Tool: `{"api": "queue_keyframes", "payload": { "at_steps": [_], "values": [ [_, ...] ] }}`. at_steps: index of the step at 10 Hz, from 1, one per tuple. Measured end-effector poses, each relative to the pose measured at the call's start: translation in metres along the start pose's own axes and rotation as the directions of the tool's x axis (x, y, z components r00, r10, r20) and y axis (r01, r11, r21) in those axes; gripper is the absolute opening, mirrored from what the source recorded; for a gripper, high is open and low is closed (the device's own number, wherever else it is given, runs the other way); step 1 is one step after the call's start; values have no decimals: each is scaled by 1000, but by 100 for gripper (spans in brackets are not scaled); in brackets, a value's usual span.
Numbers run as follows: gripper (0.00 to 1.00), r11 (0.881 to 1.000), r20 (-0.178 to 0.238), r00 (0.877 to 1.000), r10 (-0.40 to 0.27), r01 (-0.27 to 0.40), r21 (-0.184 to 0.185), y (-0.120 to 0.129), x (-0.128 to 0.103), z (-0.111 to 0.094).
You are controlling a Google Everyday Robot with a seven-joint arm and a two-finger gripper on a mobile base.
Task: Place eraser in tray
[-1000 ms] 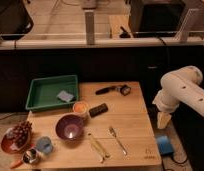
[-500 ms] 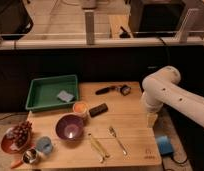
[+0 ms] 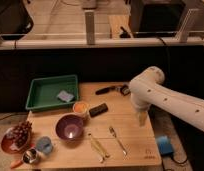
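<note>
The eraser [image 3: 98,109], a small dark block, lies on the wooden table [image 3: 130,145] just right of the orange cup [image 3: 80,107]. The green tray [image 3: 45,93] sits at the table's back left with a pale blue-grey pad [image 3: 65,95] inside it. My gripper [image 3: 142,119] hangs from the white arm [image 3: 160,97] over the right part of the table, to the right of the eraser and apart from it.
A purple bowl [image 3: 69,126] stands in front of the orange cup. A black-handled tool [image 3: 111,90] lies at the back. A fork [image 3: 117,140] and a yellow utensil [image 3: 97,147] lie in front. Grapes on a plate [image 3: 17,136], a blue cup [image 3: 44,145] and a blue object [image 3: 164,145] sit at the edges.
My arm has swung left across the table's right side, bringing the gripper in over the table and nearer the eraser. The objects have not moved.
</note>
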Motion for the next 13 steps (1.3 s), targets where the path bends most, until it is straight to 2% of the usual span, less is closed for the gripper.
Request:
{"api": "queue_keyframes", "payload": {
  "at_steps": [4, 6, 10, 13],
  "values": [
    [80, 999, -5, 999, -51, 51, 12, -14, -14, 7],
    [80, 995, 0, 996, -94, 94, 21, -28, -40, 10],
    [80, 989, 7, 990, -142, 142, 31, -39, -58, 16],
    [80, 981, 16, 981, -192, 191, 38, -53, -89, 21]
  ]
}}
